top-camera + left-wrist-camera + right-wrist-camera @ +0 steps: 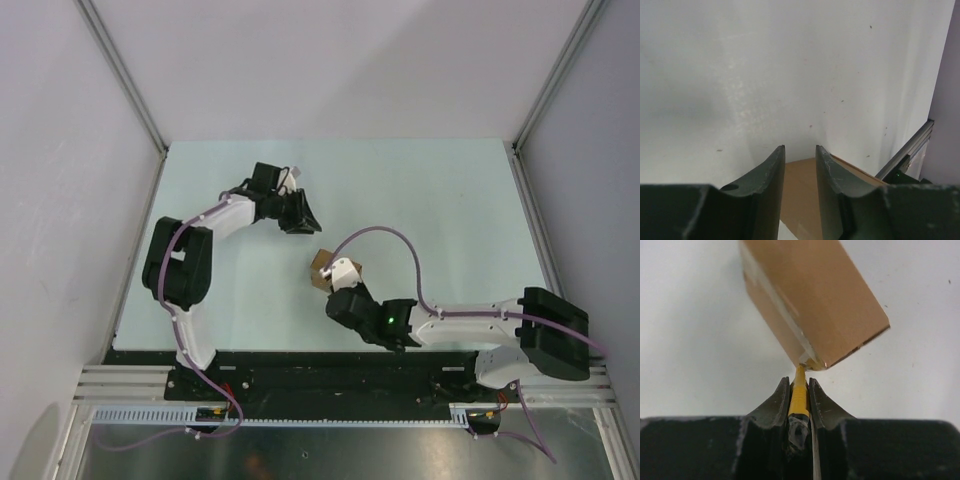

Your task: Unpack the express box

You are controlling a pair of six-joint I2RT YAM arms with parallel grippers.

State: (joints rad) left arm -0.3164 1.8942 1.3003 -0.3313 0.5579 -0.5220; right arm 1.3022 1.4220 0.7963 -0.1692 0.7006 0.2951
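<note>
Reaches the right gripper (799, 383) toward mid-table, clamped on a utility knife (798, 401); holds the left gripper (800, 149) farther back, jaws parted.

The light is bright and even, from above. The table (430, 200) looks pale and washed out, with soft, faint shadows under the arms (180, 265). In the left wrist view a grey shadow lies on the left — a weak shine sits above it. Close up, the dark fingers (777, 405) show little detail, and the express box (810, 295) has soft, fuzzy edges.
</note>
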